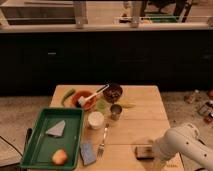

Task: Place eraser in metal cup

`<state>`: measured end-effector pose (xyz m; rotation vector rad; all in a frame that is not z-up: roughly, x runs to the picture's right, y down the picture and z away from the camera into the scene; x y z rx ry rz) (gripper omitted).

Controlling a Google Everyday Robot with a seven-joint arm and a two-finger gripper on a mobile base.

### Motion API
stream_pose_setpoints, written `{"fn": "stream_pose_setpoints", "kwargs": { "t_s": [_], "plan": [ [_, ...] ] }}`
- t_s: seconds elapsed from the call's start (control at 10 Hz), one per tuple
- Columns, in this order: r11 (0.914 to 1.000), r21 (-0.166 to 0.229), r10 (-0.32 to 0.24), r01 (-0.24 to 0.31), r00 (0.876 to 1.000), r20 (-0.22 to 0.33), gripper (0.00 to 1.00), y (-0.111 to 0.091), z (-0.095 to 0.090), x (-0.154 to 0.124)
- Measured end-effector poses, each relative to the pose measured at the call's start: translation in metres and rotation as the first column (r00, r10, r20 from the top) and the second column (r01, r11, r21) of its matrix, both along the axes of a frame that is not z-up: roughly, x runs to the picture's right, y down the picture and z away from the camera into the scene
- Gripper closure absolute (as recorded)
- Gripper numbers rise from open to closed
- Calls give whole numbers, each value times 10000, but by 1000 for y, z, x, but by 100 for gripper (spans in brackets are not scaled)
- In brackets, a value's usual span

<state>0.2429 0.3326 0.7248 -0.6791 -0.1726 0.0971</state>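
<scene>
The eraser (144, 151), a small dark block with a lighter tan top, lies flat on the wooden table (142, 120) near its front right edge. The metal cup (115, 111), small and silver-grey, stands upright near the table's middle, just right of a white round cup (95, 119). My white arm (182, 145) reaches in from the lower right. My gripper (155, 149) sits low at the eraser's right end, right against it. The cup stands well behind and to the left of the gripper.
A green tray (37, 145) at the front left holds a grey wedge (56, 129) and an orange fruit (59, 157). A blue sponge (87, 152) and a fork (103, 140) lie beside it. A dark brown bowl (113, 92), an orange plate (84, 99) and a green vegetable (67, 96) sit at the back.
</scene>
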Motion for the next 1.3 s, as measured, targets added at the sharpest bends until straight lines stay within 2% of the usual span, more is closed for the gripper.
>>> {"fn": "stream_pose_setpoints", "kwargs": {
  "t_s": [0.5,1.1,1.2,1.3],
  "plan": [
    [9999,95,-117,111,9982,584,20,-1,13,-3],
    [9998,121,-187,177,9953,948,20,-4,25,-1],
    [9997,125,-221,209,9948,990,22,-5,26,-1],
    [9996,136,-245,232,9945,1015,30,-5,25,0]
  ]
}}
